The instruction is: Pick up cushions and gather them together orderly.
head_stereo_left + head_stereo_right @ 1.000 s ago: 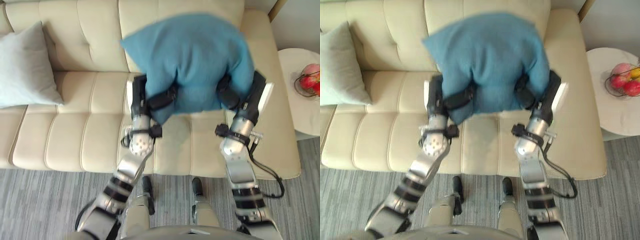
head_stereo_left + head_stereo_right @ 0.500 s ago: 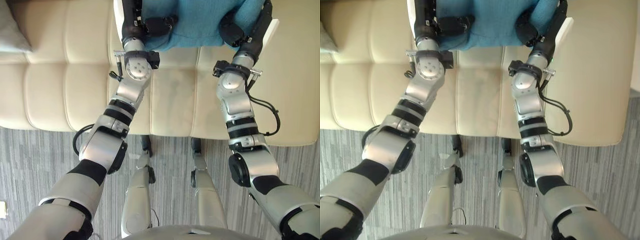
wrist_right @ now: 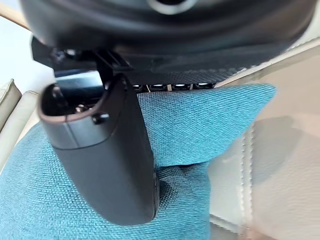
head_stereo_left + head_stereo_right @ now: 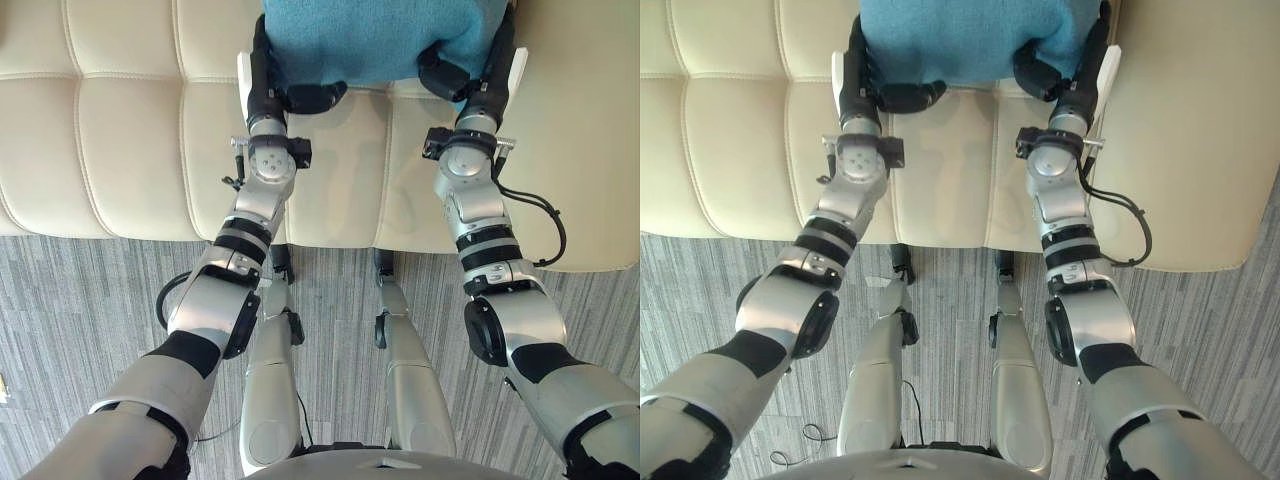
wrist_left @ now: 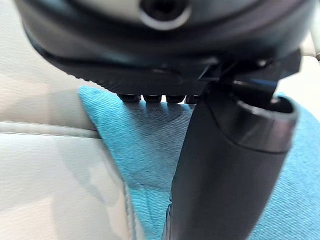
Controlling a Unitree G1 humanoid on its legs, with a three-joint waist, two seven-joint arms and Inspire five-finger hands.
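Note:
A blue cushion [image 4: 380,35] is held over the cream sofa seat [image 4: 130,130], between my two hands. My left hand [image 4: 268,85] grips its left edge with the thumb pressed onto the cloth. My right hand [image 4: 495,72] grips its right edge the same way. In the left wrist view the dark thumb [image 5: 225,165] lies on the blue cushion [image 5: 135,140], with the fingers beneath its corner. The right wrist view shows that hand's thumb [image 3: 105,160] pinching the cushion [image 3: 200,125] against the fingers. The cushion's far part is cut off by the eye views' upper edge.
The sofa's front edge [image 4: 110,232] runs across the view, with grey striped carpet [image 4: 80,330] in front of it. The sofa's right arm [image 4: 1200,130] rises beside my right hand.
The whole picture has shifted down toward the floor, so the camera has moved. Both hands keep their hold on the blue cushion, with the arms stretched further forward.

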